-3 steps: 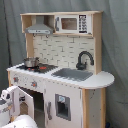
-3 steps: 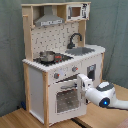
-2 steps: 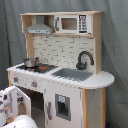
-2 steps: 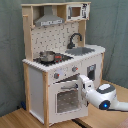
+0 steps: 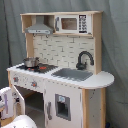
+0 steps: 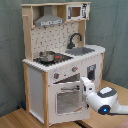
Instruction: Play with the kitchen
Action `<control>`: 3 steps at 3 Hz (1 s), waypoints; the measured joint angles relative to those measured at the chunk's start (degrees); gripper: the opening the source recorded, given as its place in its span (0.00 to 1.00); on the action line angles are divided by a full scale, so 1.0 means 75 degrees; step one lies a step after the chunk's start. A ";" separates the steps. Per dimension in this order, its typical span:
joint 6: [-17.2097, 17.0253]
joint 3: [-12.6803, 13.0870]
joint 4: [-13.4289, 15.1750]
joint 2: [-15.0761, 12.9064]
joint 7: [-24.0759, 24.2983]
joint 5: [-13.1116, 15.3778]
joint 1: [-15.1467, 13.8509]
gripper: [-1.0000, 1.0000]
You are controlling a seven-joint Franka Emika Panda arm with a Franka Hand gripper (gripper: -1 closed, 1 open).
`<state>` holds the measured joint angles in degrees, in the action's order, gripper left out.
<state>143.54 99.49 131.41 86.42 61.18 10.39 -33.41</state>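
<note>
The toy kitchen (image 6: 62,60) stands upright on the wooden tabletop (image 6: 20,119), filling the middle of both exterior views. Its windowed oven door (image 6: 67,97) now hangs swung outward, further open than a second ago, so the play seems to be about opening the oven. The arm (image 6: 102,100) sits at the door's four o'clock, wrist against its handle edge; whether the fingers are open or closed cannot be told. The small pot (image 6: 47,56) rests on the stovetop.

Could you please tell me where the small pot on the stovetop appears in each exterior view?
First exterior view: the small pot sits left of centre, on the stovetop's far-left burner.
Second exterior view: the small pot sits left of centre, at mid-height.
Shared landmark: the black faucet by the sink.
</note>
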 joint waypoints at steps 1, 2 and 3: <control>-0.0674 0.0051 -0.0371 -0.0040 0.0074 0.0000 0.0018 0.00; -0.1010 0.0100 -0.0783 -0.0080 0.0111 0.0000 -0.0077 0.00; -0.1010 0.0108 -0.0848 -0.0080 0.0112 0.0000 -0.0119 1.00</control>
<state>135.96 100.30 125.05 85.82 62.02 10.40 -34.30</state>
